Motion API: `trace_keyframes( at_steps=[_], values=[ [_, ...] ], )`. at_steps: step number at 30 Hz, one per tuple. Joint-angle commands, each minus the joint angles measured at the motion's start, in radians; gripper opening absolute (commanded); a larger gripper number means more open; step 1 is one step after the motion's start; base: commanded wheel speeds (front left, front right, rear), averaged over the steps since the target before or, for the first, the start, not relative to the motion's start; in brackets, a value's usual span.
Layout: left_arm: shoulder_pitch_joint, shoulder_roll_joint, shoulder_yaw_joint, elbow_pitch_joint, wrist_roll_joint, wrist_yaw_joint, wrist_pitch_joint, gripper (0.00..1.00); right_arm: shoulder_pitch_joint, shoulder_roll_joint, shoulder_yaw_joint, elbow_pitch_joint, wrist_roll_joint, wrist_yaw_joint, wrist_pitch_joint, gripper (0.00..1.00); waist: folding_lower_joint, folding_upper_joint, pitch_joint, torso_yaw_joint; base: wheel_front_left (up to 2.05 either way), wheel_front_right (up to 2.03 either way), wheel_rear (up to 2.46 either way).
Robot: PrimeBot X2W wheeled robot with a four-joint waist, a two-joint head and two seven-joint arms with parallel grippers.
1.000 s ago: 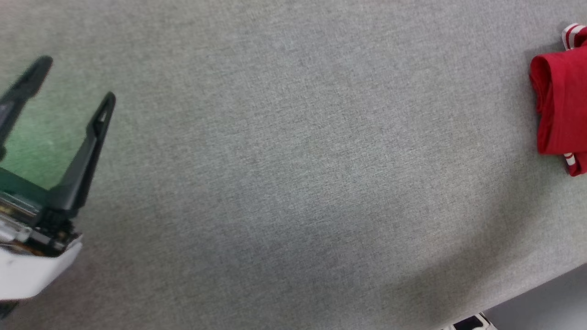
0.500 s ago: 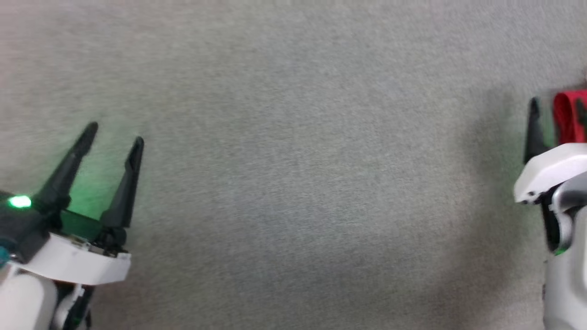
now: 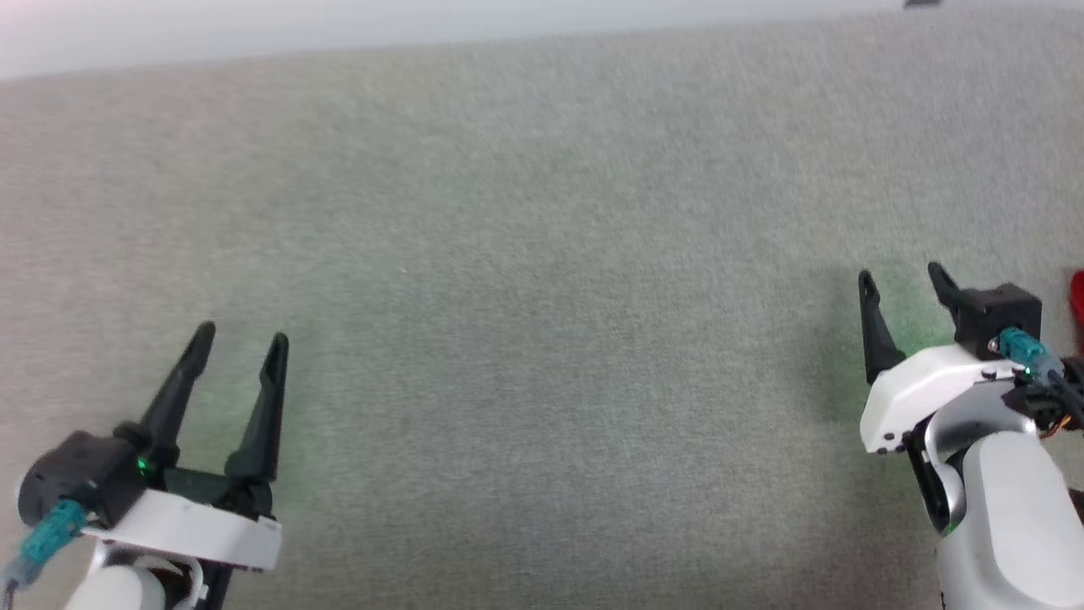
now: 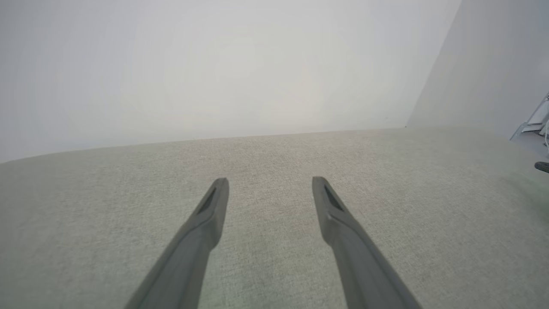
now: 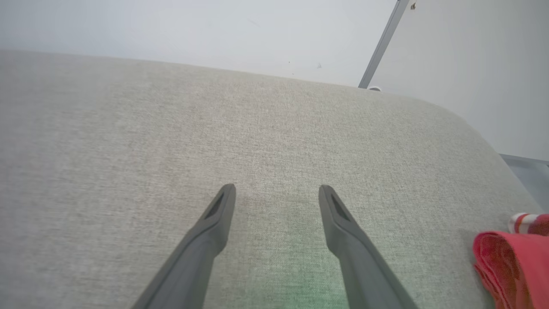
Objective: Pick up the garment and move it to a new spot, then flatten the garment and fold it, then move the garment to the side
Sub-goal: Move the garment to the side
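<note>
Head view: left end effector [image 3: 243, 333] and right end effector [image 3: 900, 273] both spread over the worktop [image 3: 542, 254]; red jersey [image 3: 1078, 298] at 3 o'clock.

The left gripper [image 4: 270, 182] holds its two long dark grey fingers [image 4: 206, 223] spread wide, nothing between them, low over a pale grey woven fabric surface [image 4: 85, 223]. Beyond the tips stands a plain white wall [image 4: 214, 64]; far right of them, a faint green tint [image 4: 527, 189] on the fabric
</note>
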Motion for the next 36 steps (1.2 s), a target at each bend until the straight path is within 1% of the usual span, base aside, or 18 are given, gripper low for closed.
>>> trace_keyframes(
  at_steps=[1,9,16,21,25,32,36],
  values=[
    [0.019,-0.015,0.008,0.007,0.009,0.002,0.001,1.0,0.018,-0.004,0.006,0.008,0.016,-0.002,-0.014,1.0,0.0,0.0,-0.094,0.073,0.0,0.0,0.0],
    [0.093,-0.079,0.055,0.029,0.05,0.002,0.001,1.0,0.103,-0.033,0.045,0.039,0.103,-0.002,-0.071,1.0,0.0,0.0,-0.185,0.094,0.0,0.0,0.0],
    [0.158,-0.111,0.083,0.025,0.068,0.002,0.001,1.0,0.183,-0.067,0.068,0.012,0.194,-0.002,-0.11,1.0,0.0,0.0,-0.243,0.099,0.0,0.0,0.0],
    [0.193,-0.123,0.088,0.014,0.074,0.002,0.001,1.0,0.25,-0.086,0.071,-0.056,0.242,-0.002,-0.117,1.0,0.0,0.0,-0.267,0.101,0.0,0.0,0.0],
    [0.216,-0.133,0.093,-0.003,0.082,0.002,0.001,1.0,0.299,-0.09,0.066,-0.116,0.251,-0.002,-0.106,1.0,0.0,0.0,-0.281,0.104,0.0,0.0,0.0],
    [0.27,-0.142,0.1,-0.039,0.088,0.002,0.001,1.0,0.389,-0.096,0.046,-0.231,0.273,-0.002,-0.088,1.0,0.0,0.0,-0.308,0.114,0.0,0.0,0.0],
    [0.299,-0.151,0.109,-0.062,0.091,0.002,0.001,1.0,0.444,-0.086,0.024,-0.294,0.285,-0.002,-0.079,1.0,0.0,0.0,-0.316,0.121,0.0,0.0,0.0]
  ],
)
